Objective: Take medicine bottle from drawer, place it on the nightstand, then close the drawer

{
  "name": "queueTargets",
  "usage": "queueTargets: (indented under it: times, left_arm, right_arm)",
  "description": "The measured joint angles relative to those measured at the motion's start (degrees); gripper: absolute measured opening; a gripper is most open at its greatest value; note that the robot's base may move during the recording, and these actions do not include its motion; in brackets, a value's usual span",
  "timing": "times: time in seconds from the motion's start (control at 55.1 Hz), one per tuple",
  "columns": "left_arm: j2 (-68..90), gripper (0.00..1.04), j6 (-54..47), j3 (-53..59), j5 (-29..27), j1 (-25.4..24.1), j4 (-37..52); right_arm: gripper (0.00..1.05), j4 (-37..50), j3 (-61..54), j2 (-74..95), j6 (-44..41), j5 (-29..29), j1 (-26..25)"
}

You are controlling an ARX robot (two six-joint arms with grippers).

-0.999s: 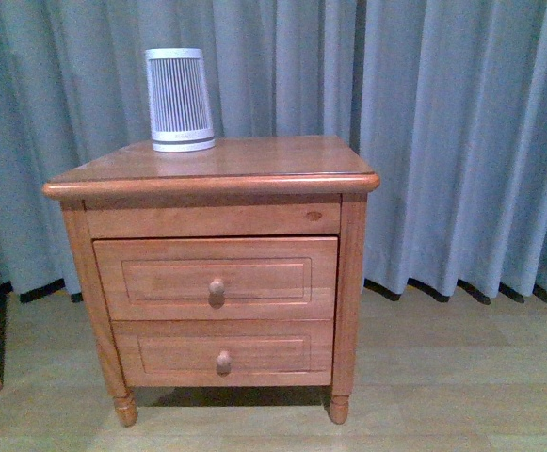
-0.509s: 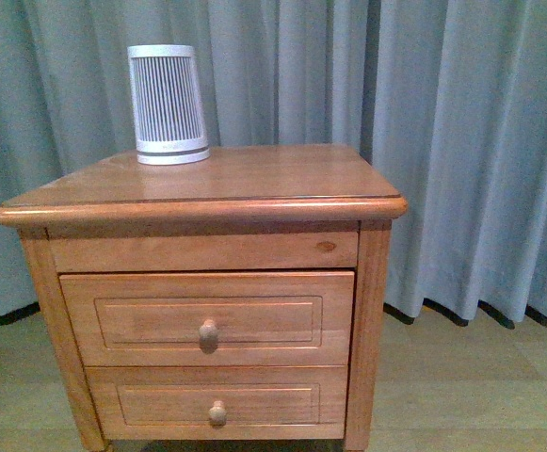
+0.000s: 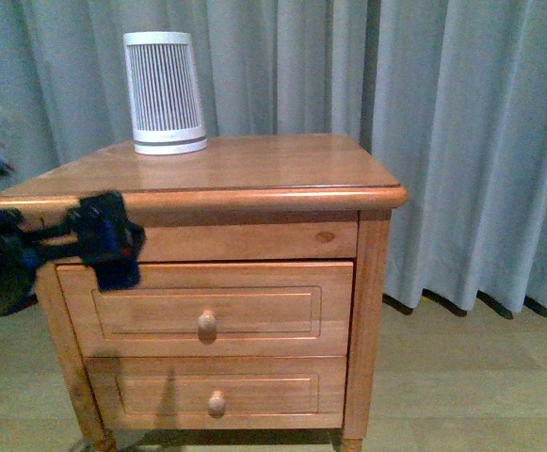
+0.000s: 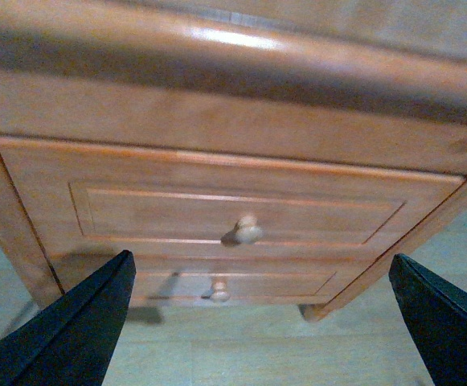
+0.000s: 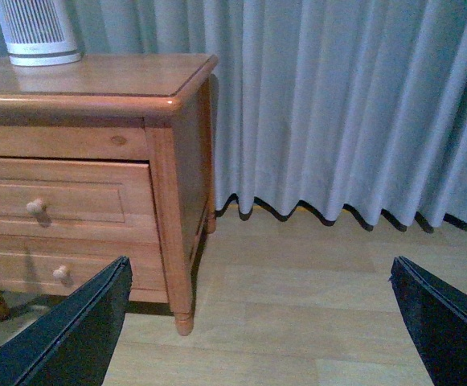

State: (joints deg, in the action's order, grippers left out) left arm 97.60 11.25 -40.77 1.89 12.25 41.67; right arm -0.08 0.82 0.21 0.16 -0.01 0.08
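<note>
Sitting shut, drawer point(image 3: 273, 301) hides contents; ribbed cylinder point(image 3: 165, 92) atop nightstand point(image 3: 254, 165).

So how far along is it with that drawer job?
Nothing looks done: the drawer is shut and no medicine bottle shows; only a ribbed cylinder stands on the nightstand. In hand: the left gripper hangs open at its left front edge, short of the knob; the right gripper is open too. Left: open, fetch, place, close.

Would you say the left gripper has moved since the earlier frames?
Yes. Unseen earlier, the left gripper now overlaps the nightstand at its left front edge.
</note>
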Motion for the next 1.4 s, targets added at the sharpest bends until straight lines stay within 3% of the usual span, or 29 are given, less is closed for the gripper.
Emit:
queueTargets:
  times: [0.218,0.581,0.945,1.399]
  left_arm:
    - [17.9,0.98,0.0,-8.8,-5.0,1.9,2.3]
    - [30.6,0.98,0.0,-21.7,-6.7,3.8,-0.5]
    - [33.9,0.98,-2.8,-26.2,-3.4,6.0,-4.2]
    - [35.9,0.98,-7.6,-34.3,0.3,4.4,-11.6]
  right_arm:
    - [0.98,0.0,0.0,0.0,0.0,0.0,0.0]
    - [0.98,0.0,0.0,0.0,0.0,0.0,0.0]
    - [0.98,0.0,0.0,0.0,0.0,0.0,0.0]
    - [0.98,0.0,0.0,0.0,0.0,0.0,0.0]
